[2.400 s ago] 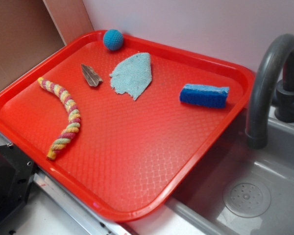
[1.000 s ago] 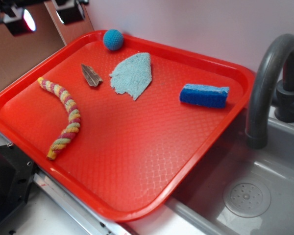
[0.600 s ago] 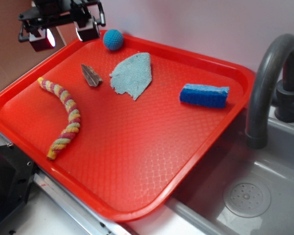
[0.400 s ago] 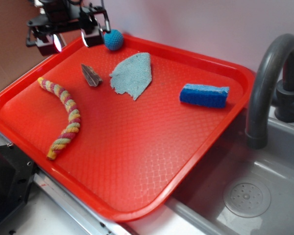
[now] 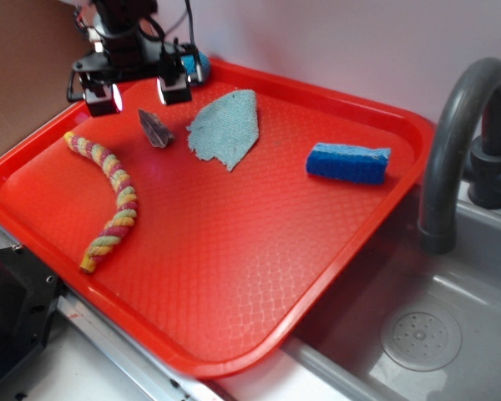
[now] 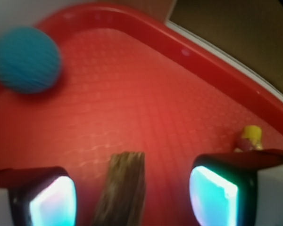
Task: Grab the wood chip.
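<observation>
Working left to right across the exterior view: your rope (image 5: 108, 194), twisted pink and yellow, curves down the left side of the red tray (image 5: 234, 276). Above its upper end you have the gripper (image 5: 138, 93), jaws spread wide and holding nothing. The wood chip (image 5: 155, 129) lies flat on the tray just below and between the two fingers, near the far left corner, apart from the rope and just beside the light-blue cloth (image 5: 226, 125) on its right. You can see a bit of the blue ball (image 5: 202, 65) behind the right finger at the tray's far rim. Further right sits the blue sponge (image 5: 348, 162), then the grey faucet (image 5: 459, 125) over the sink (image 5: 426, 334).

In your wrist view, the wood chip (image 6: 122, 188) shows between the open fingers, untouched, ball (image 6: 27, 59) upper left.
</observation>
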You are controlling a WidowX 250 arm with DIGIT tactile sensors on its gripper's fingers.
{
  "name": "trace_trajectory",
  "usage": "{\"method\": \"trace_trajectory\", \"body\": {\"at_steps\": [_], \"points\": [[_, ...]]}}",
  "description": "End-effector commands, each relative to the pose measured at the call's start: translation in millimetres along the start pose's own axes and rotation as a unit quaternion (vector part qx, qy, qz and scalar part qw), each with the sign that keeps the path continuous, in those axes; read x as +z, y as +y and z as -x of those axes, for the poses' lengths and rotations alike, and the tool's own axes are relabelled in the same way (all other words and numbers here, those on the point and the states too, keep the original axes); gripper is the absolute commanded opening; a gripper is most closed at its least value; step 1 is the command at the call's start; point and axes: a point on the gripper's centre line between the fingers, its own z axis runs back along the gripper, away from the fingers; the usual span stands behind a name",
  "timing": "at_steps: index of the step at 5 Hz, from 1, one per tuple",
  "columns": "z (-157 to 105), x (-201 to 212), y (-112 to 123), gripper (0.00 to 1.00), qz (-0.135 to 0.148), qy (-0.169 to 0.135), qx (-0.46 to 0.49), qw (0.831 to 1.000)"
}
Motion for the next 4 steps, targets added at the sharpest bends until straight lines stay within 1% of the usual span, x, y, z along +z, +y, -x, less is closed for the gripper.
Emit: {"method": "trace_trajectory", "body": {"at_steps": [1,3,4], "points": [[9,-10,-10,1.00,0.040,0.009,-0.020,0.999],[19,-22,-8,1.00,0.041,0.013,-0.031,0.999],[24,-28,-6,1.00,0.046,0.016,-0.030,0.998]]}}
